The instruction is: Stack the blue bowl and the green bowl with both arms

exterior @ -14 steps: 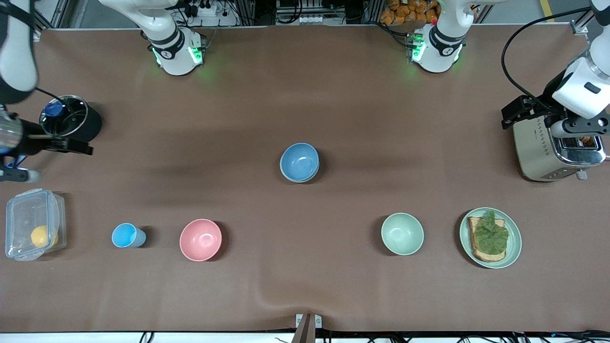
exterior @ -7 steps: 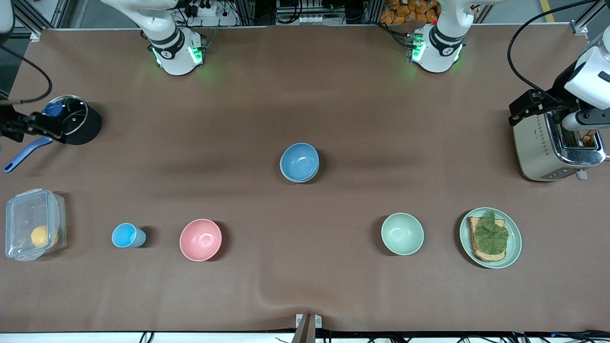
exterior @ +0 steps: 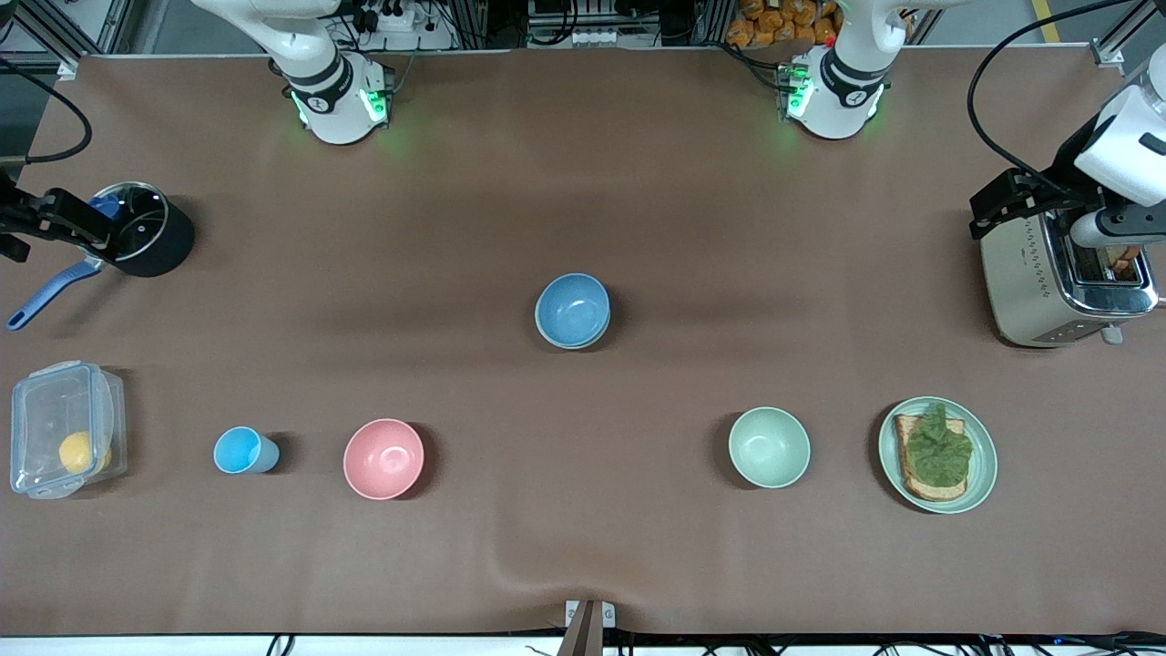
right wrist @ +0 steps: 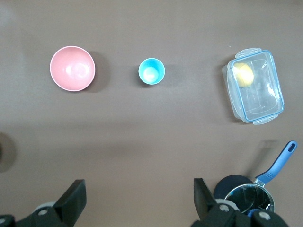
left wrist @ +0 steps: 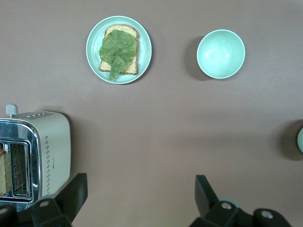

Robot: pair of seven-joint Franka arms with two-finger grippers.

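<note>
The blue bowl stands in the middle of the table. It sits nested in another bowl, of which only a thin dull greenish rim shows on the side nearer the camera; I take this for the green bowl. My left gripper hangs open and empty over the toaster at the left arm's end; in the left wrist view only bare table lies between its fingers. My right gripper hangs open and empty beside the black pot; it shows open in the right wrist view.
A paler mint bowl and a mint plate with toast and lettuce lie nearer the camera toward the left arm's end. A pink bowl, a light-blue cup and a clear box lie toward the right arm's end.
My right gripper has drawn away from over the pot toward the table's end, uncovering the pot's blue handle. My left gripper has shifted slightly over the toaster. The bowls have not moved.
</note>
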